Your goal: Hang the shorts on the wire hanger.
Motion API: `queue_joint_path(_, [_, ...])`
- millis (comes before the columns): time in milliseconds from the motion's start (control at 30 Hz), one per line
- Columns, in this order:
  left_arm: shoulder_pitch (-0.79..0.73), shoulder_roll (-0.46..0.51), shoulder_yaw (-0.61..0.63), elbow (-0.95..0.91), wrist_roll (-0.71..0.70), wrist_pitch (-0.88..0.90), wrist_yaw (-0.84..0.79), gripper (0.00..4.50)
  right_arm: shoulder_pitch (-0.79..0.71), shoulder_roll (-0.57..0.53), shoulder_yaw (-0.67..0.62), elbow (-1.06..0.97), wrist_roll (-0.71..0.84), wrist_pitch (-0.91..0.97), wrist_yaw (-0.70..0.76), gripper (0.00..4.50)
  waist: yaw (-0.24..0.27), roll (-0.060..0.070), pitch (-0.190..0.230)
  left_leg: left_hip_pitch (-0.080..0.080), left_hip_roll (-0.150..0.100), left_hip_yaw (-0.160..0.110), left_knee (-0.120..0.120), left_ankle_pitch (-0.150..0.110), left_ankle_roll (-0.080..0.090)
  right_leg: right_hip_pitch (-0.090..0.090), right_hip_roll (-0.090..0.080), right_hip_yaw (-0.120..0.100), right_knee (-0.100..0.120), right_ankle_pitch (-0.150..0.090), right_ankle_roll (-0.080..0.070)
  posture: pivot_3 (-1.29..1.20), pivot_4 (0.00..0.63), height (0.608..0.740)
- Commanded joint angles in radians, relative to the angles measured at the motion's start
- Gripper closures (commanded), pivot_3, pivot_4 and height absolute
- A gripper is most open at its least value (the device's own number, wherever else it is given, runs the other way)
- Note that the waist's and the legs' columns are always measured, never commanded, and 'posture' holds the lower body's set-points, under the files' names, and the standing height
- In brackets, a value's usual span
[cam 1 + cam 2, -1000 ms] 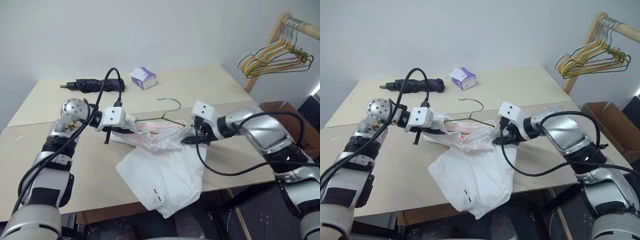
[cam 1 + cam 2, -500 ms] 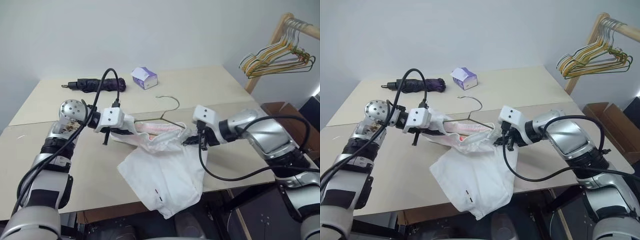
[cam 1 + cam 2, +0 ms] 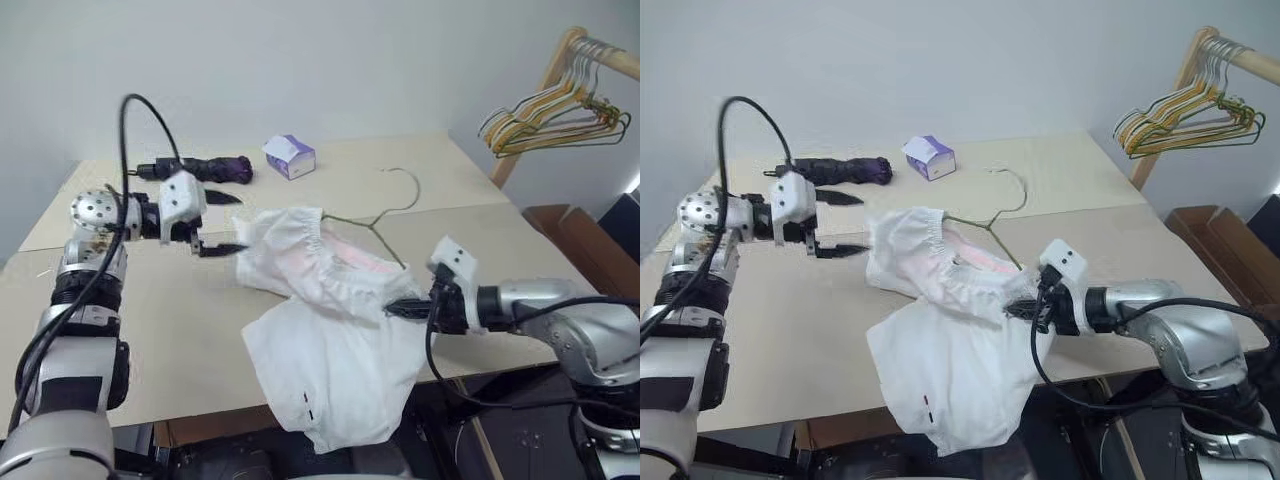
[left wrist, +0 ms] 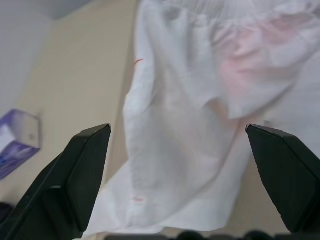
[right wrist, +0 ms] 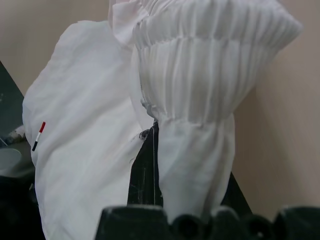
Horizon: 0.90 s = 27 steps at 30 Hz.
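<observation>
The white shorts (image 3: pixel 330 320) lie crumpled on the table, one leg draped over the front edge, the gathered waistband (image 3: pixel 300 245) raised. The wire hanger (image 3: pixel 373 224) is tucked partly inside the waistband, its hook pointing toward the far side. My right gripper (image 3: pixel 397 308) is shut on a fold of the waistband; in the right wrist view the black fingers (image 5: pixel 146 172) pinch the shorts' (image 5: pixel 200 75) cloth. My left gripper (image 3: pixel 240 223) hovers open just left of the shorts, nothing between its fingers (image 4: pixel 75 185).
A white-and-purple tissue box (image 3: pixel 289 156) and a folded dark umbrella (image 3: pixel 200 167) sit at the table's far side. A bunch of coloured hangers (image 3: pixel 550 112) hangs from a wooden rack at the right. The table's front edge (image 3: pixel 190 425) is close to the shorts.
My left gripper let go of the waistband, opened wide and drew back up and left. The right gripper shut on the waistband and pulled it toward me; shorts and hanger shifted right.
</observation>
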Motion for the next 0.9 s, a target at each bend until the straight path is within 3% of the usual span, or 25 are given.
queue_joint_path(33, [-0.010, -0.019, 0.074, -0.109, -0.099, 0.122, 0.056, 0.02, 0.035, 0.028, -0.121, -0.057, 0.055, 0.071, -0.076, 4.50, 0.000, 0.000, 0.000, 0.000, 0.000, 0.000, 0.000, 0.000, 0.000, 0.000, 0.000, 0.000, 0.000, 0.000, 0.000, -0.29, 0.000, 0.740])
queue_joint_path(233, [0.113, -0.110, 0.139, -0.572, -0.360, 0.544, 0.174, 0.02, 0.015, 0.148, -0.288, -0.017, 0.025, 0.221, -0.284, 4.50, -0.003, 0.000, 0.000, 0.000, 0.000, 0.000, 0.000, 0.000, 0.000, 0.000, 0.000, 0.001, 0.000, 0.000, 0.000, -0.30, 0.000, 0.740])
queue_joint_path(467, [0.167, -0.248, 0.177, -0.906, -0.579, 0.787, 0.398, 0.02, -0.096, 0.288, -0.459, 0.014, -0.096, 0.352, -0.515, 4.50, -0.004, 0.002, -0.001, 0.000, 0.000, 0.001, 0.002, 0.000, 0.000, 0.000, 0.001, 0.001, 0.001, 0.000, 0.000, -0.32, 0.000, 0.740])
queue_joint_path(900, [0.128, -0.255, 0.190, -0.999, -0.741, 0.930, 0.461, 0.02, -0.254, 0.225, -0.631, 0.134, -0.264, 0.382, -0.695, 4.50, -0.008, 0.005, -0.003, 0.001, 0.000, 0.003, 0.001, 0.000, 0.000, 0.000, 0.001, 0.002, 0.000, 0.000, 0.000, -0.32, 0.000, 0.740])
